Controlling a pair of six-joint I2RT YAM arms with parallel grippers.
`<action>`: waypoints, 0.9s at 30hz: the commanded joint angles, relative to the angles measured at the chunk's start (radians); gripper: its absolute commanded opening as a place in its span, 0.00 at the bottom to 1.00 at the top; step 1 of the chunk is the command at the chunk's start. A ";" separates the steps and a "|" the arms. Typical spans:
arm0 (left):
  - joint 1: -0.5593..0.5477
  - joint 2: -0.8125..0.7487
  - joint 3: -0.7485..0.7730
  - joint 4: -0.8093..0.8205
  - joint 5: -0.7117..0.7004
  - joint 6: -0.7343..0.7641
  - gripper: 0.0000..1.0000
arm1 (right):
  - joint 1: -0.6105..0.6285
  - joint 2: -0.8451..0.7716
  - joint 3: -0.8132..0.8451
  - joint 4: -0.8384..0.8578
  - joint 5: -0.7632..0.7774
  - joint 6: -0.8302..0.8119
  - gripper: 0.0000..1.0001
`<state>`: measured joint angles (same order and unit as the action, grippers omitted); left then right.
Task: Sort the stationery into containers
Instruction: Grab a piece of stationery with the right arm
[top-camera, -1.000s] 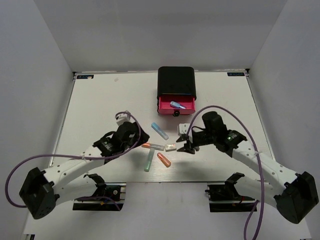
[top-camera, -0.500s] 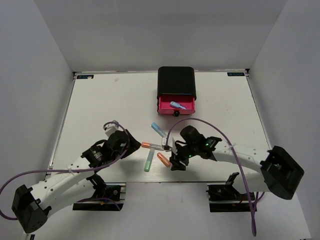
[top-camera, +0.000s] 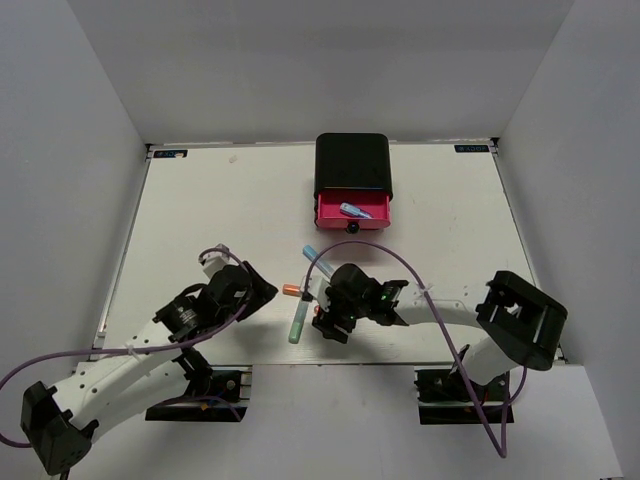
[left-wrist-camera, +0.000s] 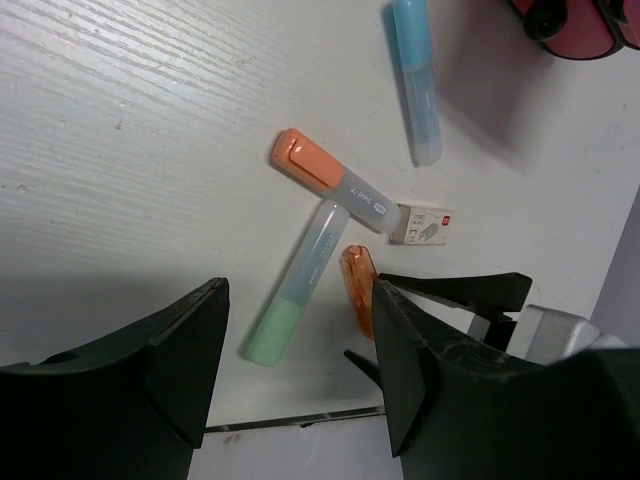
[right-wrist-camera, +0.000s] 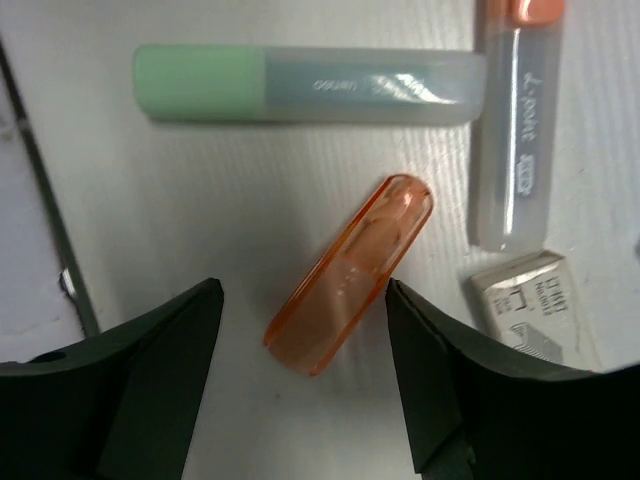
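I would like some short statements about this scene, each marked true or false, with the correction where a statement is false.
1. The pink drawer is open and holds one bluish stick. True.
2. The right gripper is shut on the short orange stick. False: its jaws stand open on either side of it.
3. The white eraser lies inside the drawer. False: it lies on the table beside the orange-capped stick.
4. The left gripper is open and holds nothing. True.

The short orange stick (right-wrist-camera: 350, 275) lies flat near the green stick (right-wrist-camera: 310, 85) and the white eraser (right-wrist-camera: 532, 305). The pink drawer (top-camera: 328, 212) stands open.
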<state>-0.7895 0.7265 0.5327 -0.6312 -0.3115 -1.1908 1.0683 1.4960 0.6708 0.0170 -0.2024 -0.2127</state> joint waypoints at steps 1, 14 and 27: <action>-0.004 -0.036 -0.013 -0.036 -0.026 -0.030 0.69 | 0.027 0.033 0.052 0.063 0.113 0.036 0.68; -0.004 -0.045 -0.042 0.002 -0.014 -0.030 0.69 | 0.065 0.018 0.067 0.005 0.153 0.023 0.15; -0.004 0.062 -0.042 0.132 0.025 0.000 0.69 | -0.056 -0.370 0.093 0.159 0.250 -0.336 0.00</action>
<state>-0.7895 0.7757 0.4919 -0.5617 -0.3008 -1.2102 1.0534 1.1610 0.7315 0.0860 -0.0032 -0.4133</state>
